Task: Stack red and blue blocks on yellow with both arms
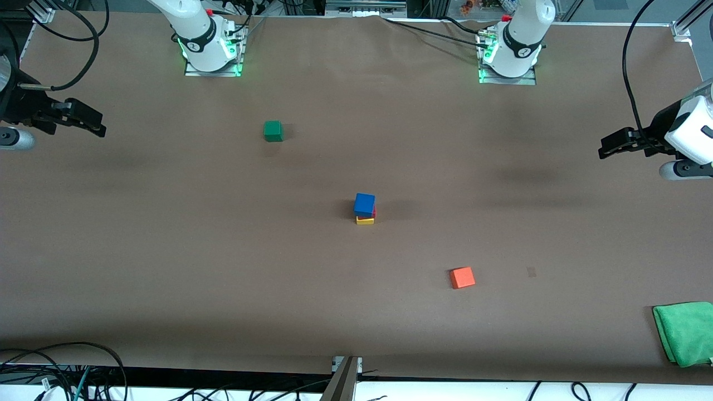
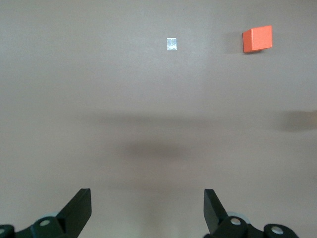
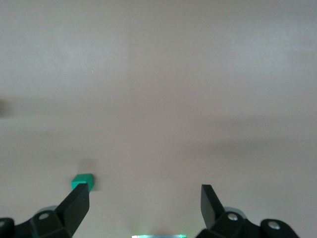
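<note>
stack: I read it as done. blue block [image 1: 364, 204] sits on top, red block [image 1: 374, 212] shows as a thin sliver under it, yellow block [image 1: 365, 220] at the bottom on the table [image 1: 167, 250]
stack position: mid-table, about midway between the two arms' ends; nearer the front camera than the green cube [image 1: 273, 131], farther from it than the orange cube [image 1: 462, 277]
alignment: blue looks slightly offset from yellow in the front view; tower stands, nothing touching it
left gripper [image 1: 613, 146]: fingers spread wide, holding nothing, up over the table edge at the left arm's end, waiting; its wrist view shows both fingers [image 2: 79, 208] apart over bare table, orange cube ahead
right gripper [image 1: 92, 123]: fingers spread, empty, over the right arm's end of the table; fingers [image 3: 77, 203] apart in its wrist view, green cube just past one tip
left to do: nothing that I can see; both arms clear of the stack
other: green cloth [image 1: 685, 331] at the table's corner by the left arm's end, near the front camera; not involved
</note>
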